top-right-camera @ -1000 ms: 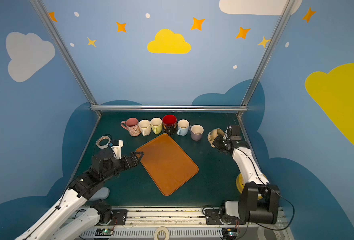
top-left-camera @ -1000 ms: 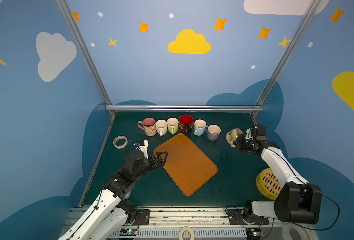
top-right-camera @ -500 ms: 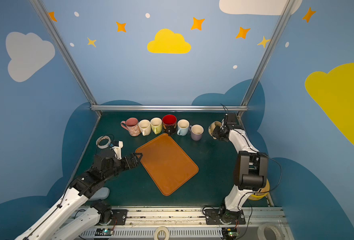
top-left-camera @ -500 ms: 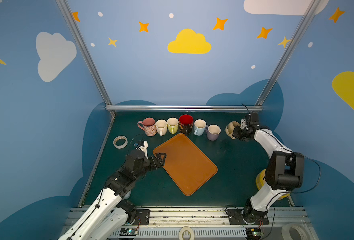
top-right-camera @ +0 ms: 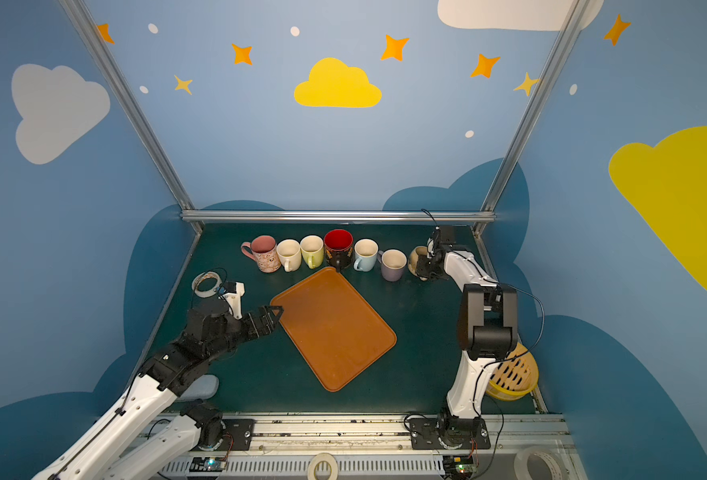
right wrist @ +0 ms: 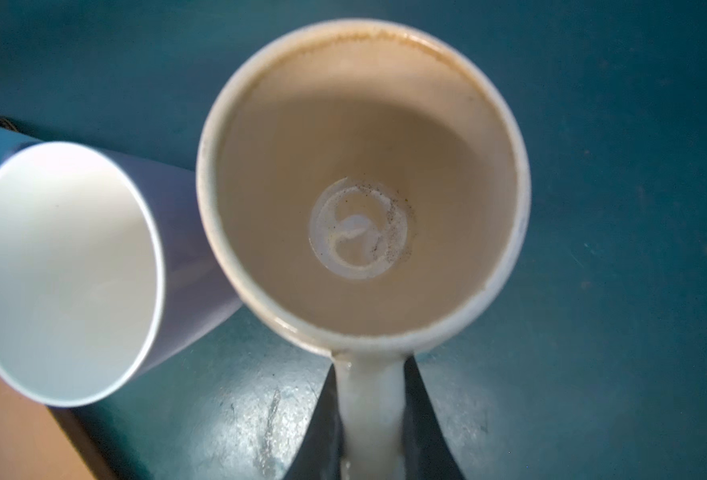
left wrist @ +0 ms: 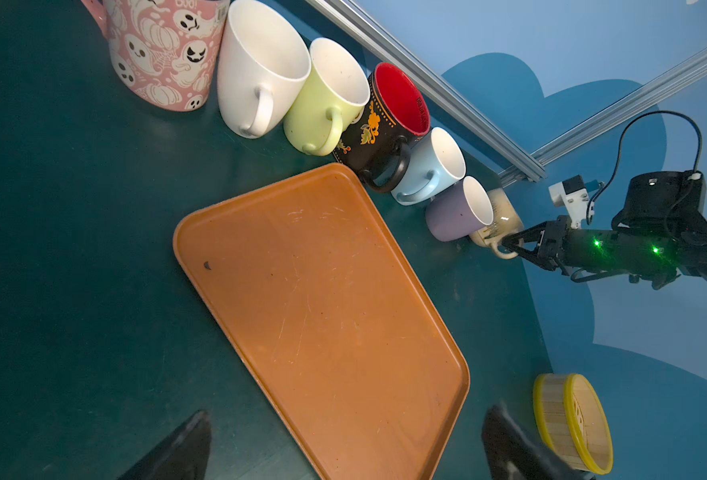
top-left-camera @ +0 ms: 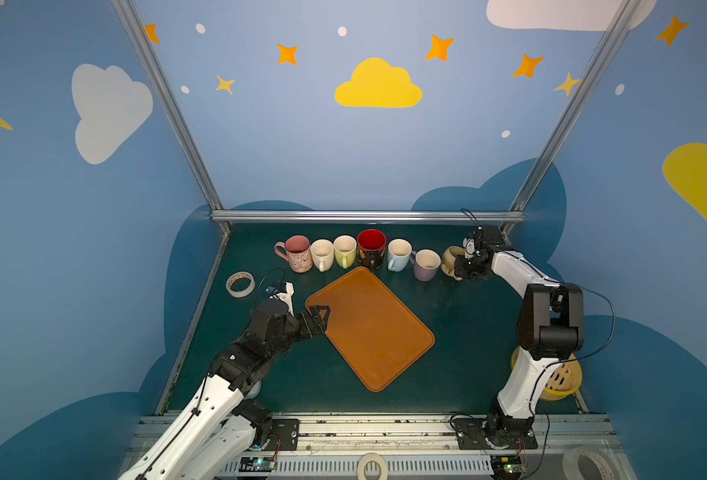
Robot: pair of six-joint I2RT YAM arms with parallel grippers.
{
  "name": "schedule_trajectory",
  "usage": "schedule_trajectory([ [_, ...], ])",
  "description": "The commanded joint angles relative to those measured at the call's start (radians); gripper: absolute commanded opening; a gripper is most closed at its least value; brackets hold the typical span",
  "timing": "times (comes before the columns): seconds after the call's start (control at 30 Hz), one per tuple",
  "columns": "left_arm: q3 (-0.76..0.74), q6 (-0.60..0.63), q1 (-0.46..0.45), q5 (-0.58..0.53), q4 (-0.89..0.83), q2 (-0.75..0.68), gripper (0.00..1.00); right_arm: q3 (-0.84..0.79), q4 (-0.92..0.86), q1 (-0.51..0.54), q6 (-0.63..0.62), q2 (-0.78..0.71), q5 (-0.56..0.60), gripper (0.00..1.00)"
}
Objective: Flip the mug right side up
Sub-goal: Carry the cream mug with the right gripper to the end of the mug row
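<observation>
- Pinching the pale handle [right wrist: 370, 399] of the beige mug [right wrist: 364, 174], the right gripper [right wrist: 371, 372] has its jaws pressed in on both sides of it. A hold there probably gives leverage to swing the mug over without knocking its neighbours.
- The right wrist view looks straight into the mug's mouth and shows its stained bottom, so it seems upright or close to it. Whether its base sits flat on the desk [top-left-camera: 468, 332] I cannot tell.
- It stands at the right end of the row of mugs [top-left-camera: 345, 253] along the desk's far edge, near the far right corner and just beside the purple mug [right wrist: 65, 270].
- Every other mug in the row has its mouth up, so the turning looks all but done, with only the letting go left.
- The left gripper [top-left-camera: 320, 318] is spread wide and empty at a corner of the orange tray [top-left-camera: 368, 332], well apart from the mug and apparently parked clear.
- The desk is dark green, matte and scuffed. A tape roll [top-left-camera: 240, 284] lies near its left edge and a yellow basket [top-left-camera: 559, 376] near its near right corner.
- Blue walls painted with clouds and stars close the space in, framed by aluminium rails.
</observation>
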Motion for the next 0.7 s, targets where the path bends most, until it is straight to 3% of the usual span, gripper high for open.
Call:
schedule_trajectory([
  [0.0, -0.012, 0.006, 0.010, 0.014, 0.007, 0.000, 1.00, 0.046, 0.047, 0.019, -0.050, 0.015, 0.036, 0.00],
  [0.5, -0.014, 0.004, 0.017, 0.018, 0.003, -0.007, 1.00, 0.023, 0.018, 0.061, -0.101, 0.053, 0.178, 0.00],
  [0.67, -0.009, 0.015, 0.017, -0.003, -0.019, -0.018, 1.00, -0.002, 0.017, 0.064, -0.088, 0.051, 0.191, 0.17],
])
